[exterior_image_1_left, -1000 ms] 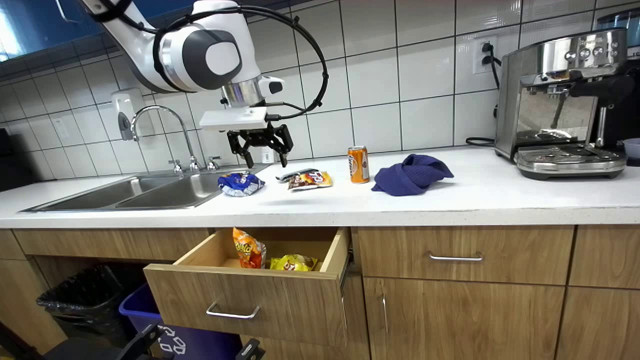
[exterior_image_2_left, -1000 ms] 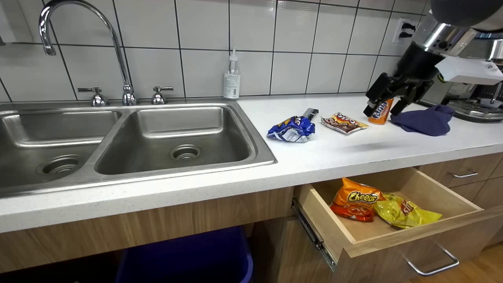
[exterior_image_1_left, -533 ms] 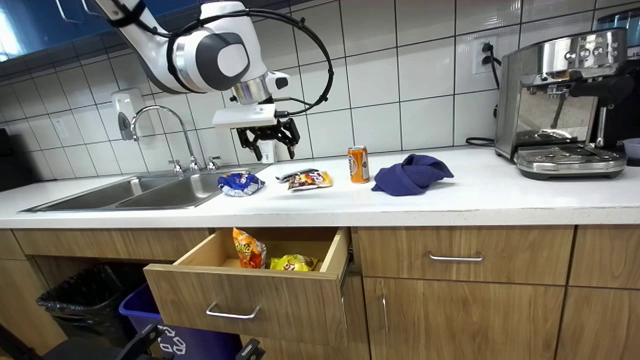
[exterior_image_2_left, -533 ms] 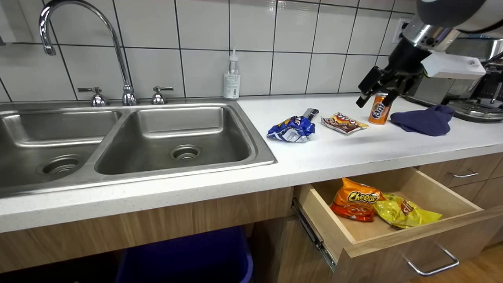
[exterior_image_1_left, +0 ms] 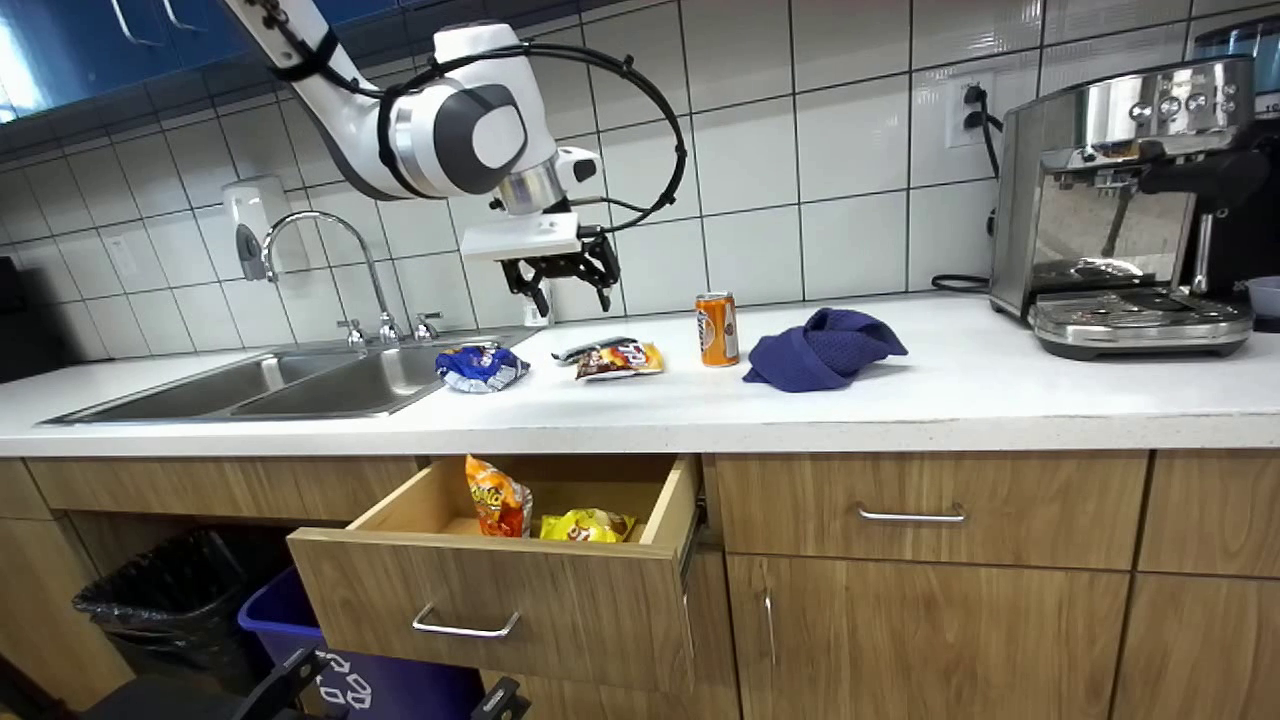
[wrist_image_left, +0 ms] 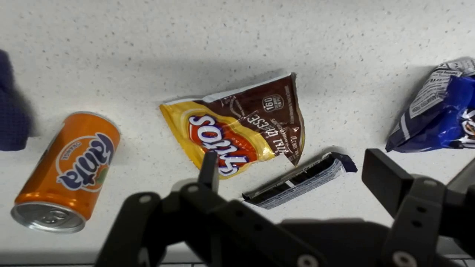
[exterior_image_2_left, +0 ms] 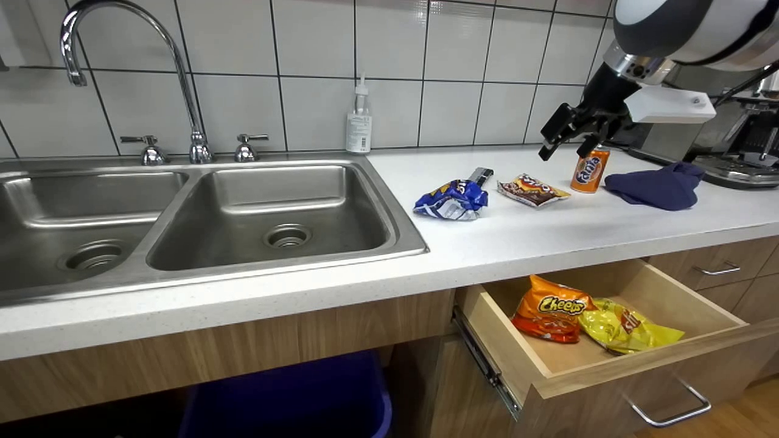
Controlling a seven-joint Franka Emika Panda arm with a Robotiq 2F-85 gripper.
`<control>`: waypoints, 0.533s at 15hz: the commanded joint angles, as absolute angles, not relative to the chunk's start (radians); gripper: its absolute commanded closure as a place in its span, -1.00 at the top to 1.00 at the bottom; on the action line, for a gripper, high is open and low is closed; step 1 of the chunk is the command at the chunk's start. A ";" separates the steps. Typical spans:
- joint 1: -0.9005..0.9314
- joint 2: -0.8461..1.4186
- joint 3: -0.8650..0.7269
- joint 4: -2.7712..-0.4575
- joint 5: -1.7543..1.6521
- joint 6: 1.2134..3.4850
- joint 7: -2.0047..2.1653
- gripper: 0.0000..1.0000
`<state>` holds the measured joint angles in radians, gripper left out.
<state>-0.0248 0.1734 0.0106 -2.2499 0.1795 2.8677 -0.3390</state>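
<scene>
A brown and yellow bag [wrist_image_left: 241,124] lies on the counter [exterior_image_2_left: 523,228], and the wrist view makes out "Fritos", "Chili Cheese" and "160" on it. To its right an upright can [wrist_image_left: 72,167] reads "Fanta" and "Orange". In the pulled-out drawer [exterior_image_1_left: 490,585] on the near side, an orange bag [exterior_image_2_left: 551,310] says "Cheetos"; the yellow bag [exterior_image_2_left: 627,328] beside it has a logo too creased to read. The label on the pump bottle [exterior_image_2_left: 359,128], far by the wall [exterior_image_2_left: 316,112], is too small.

A black wrapper [wrist_image_left: 300,181] sits just beside the brown and yellow bag, on its far side, toward the left. Farther left, a blue bag [exterior_image_2_left: 452,201] lies near the sink [exterior_image_2_left: 408,235]. A dark blue cloth [exterior_image_1_left: 825,350] is just right of the can, and an espresso machine [exterior_image_1_left: 1095,215] stands at the far right.

The claw [exterior_image_1_left: 574,303] hangs above the counter, its fingers [wrist_image_left: 386,181] spread wide and apart from everything below; in the wrist view the black wrapper shows between them.
</scene>
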 commanded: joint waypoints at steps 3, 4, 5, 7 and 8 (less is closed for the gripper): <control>-0.028 0.286 -0.014 -2.125 0.133 2.901 -0.353 1.00; -0.029 0.303 -0.015 -2.107 0.134 2.907 -0.355 1.00; -0.034 0.324 -0.010 -2.089 0.144 2.918 -0.364 1.00; -0.047 0.362 0.005 -2.053 0.163 2.933 -0.378 1.00; -0.051 0.380 0.009 -2.035 0.167 2.937 -0.380 1.00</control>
<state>-0.0280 0.3124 -0.0115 -2.1118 0.1508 2.9168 -0.3400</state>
